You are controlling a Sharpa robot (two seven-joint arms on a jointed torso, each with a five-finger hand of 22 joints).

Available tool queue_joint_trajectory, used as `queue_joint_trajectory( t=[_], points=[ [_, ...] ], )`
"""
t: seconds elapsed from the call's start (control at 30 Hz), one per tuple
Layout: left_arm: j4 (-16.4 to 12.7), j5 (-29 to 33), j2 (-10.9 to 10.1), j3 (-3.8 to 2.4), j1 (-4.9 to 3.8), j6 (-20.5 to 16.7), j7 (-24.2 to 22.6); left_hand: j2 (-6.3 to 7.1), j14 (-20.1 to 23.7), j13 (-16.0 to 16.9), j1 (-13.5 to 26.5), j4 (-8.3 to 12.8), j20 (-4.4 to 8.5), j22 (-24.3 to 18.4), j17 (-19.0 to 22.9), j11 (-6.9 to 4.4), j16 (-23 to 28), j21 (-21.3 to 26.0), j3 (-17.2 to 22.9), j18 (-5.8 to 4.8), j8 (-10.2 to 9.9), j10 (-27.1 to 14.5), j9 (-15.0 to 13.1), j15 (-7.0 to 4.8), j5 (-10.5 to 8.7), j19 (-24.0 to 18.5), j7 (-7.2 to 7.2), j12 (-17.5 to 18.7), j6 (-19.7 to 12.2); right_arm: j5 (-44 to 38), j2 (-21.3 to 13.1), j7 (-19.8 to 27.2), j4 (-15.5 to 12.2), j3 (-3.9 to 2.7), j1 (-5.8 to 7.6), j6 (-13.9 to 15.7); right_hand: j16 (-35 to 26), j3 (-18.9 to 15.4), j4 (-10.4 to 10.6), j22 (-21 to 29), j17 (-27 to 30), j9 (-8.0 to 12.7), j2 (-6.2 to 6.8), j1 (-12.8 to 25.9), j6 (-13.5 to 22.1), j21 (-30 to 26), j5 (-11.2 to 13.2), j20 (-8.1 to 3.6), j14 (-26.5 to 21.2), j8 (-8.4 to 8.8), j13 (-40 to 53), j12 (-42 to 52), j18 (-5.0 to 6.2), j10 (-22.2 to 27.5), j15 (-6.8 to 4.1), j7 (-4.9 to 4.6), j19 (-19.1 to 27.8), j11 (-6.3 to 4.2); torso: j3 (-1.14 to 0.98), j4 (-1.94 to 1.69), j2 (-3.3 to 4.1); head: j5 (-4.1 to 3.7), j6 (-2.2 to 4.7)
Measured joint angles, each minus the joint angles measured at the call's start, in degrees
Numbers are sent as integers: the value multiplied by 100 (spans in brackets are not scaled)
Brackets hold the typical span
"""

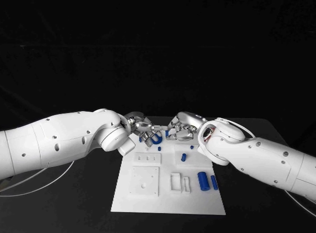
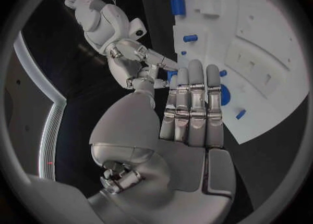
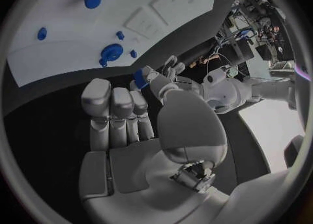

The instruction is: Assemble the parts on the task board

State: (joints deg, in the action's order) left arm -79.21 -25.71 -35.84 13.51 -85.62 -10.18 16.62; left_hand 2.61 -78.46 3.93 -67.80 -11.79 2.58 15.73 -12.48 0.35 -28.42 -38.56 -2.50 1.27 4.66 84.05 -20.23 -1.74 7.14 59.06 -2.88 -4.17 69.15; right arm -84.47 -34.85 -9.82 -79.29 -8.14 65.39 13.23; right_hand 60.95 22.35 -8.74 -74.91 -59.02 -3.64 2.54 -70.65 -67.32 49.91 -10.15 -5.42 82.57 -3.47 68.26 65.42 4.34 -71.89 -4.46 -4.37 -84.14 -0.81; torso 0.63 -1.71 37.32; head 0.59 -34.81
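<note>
Right now I see the white board [image 1: 140, 196] lying mid-table, with two blue cylinders [image 1: 202, 181] toward its 3 o'clock side and a blue ring [image 1: 157, 139] near its 12 o'clock edge. Both hands meet above that far edge. My right hand pinches a small blue part [image 3: 140, 76] between thumb and fingertip, the other fingers partly curled. My left hand reaches toward it, fingers straight and close together; whether it touches the part, I cannot tell.
</note>
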Motion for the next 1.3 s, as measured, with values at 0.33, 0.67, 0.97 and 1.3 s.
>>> queue_joint_trajectory(
  t=[0.33, 0.67, 0.97, 1.3],
  points=[
    [-5, -209, 28, 1, 0, -28, 162, 125, 141, 17, 93, -218, 62, 163, -51, -15, -375, -124, 148, 1, -50, -1, -1617, -21, 0, -62, 67, -110, -113, -20, -4, -13, -110, 18, 0, -28, 0, -1, -1, 0, 0, 0, 22, 21, 0, 0, -29, 0, 0, 1, 0, 0, 0, 0, 0, 2, 0, 1, 2, -3, -3, -16, -12],
    [2, -391, 73, 1, 0, -56, 260, 124, 141, 16, 93, -232, 62, 173, -25, -15, -375, -124, 163, 1, -50, -2, -1674, -21, 0, -62, 46, -110, -133, -29, -3, -21, -218, 34, -1, -60, 0, 13, 13, 0, 1, -3, 52, 39, 7, 0, -29, 0, 0, 5, 0, 0, 0, -1, 0, 13, 0, 1, 4, -3, 2, -16, -16],
    [8, -543, 106, 2, 0, -29, 354, 123, 162, 15, 92, -125, 40, 187, 30, -15, -375, -124, 104, 1, -50, -2, -1623, 1, 34, -83, 34, -110, -182, -33, 2, -26, -250, 37, -1, -77, 0, 13, 13, 0, 1, -4, 60, 44, 0, 0, -29, 0, 0, 23, 1, 0, 0, -9, 1, 20, 0, 9, 6, -6, 3, -23, -41],
    [7, -668, 131, 3, 0, 42, 477, 7, 182, 15, 21, 68, 40, 225, 48, -15, -443, -124, 7, 1, -50, -2, -1514, -19, 55, -83, 34, -110, -182, -34, 17, -29, -258, 38, -1, -88, 0, -5, 30, 0, 2, -1, 57, 41, 1, 0, -51, 0, -1, 6, 1, 0, 0, -9, 1, 21, 0, 9, 4, -7, 2, -35, -48]
  ],
)
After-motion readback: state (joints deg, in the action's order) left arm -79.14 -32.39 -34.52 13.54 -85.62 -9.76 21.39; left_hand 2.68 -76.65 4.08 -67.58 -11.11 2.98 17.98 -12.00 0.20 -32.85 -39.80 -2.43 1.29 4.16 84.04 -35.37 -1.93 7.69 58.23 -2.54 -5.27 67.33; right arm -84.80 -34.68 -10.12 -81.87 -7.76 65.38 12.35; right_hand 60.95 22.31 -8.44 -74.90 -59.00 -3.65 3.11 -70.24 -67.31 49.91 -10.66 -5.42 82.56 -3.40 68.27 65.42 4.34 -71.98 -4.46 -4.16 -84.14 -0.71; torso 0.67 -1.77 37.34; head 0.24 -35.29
